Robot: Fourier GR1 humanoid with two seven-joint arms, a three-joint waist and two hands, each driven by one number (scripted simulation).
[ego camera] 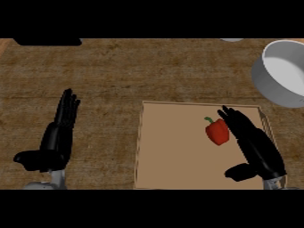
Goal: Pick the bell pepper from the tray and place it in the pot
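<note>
Pepper [217, 132]: on tray [174, 151], just left of right hand [254, 143], long axis roughly along its fingers | right hand: released, nearer | left hand [57, 140]: released, well apart | pot [289, 78]: beyond, right

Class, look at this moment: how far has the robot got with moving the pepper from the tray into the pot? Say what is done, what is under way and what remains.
Done: nothing yet; the pepper lies on the tray and the pot holds nothing. Under way: the right robot hand is over the tray beside the pepper, fingers straight, not gripping. The left robot hand rests open on the counter. Left: grasp, lift, carry to the pot, release.
</note>
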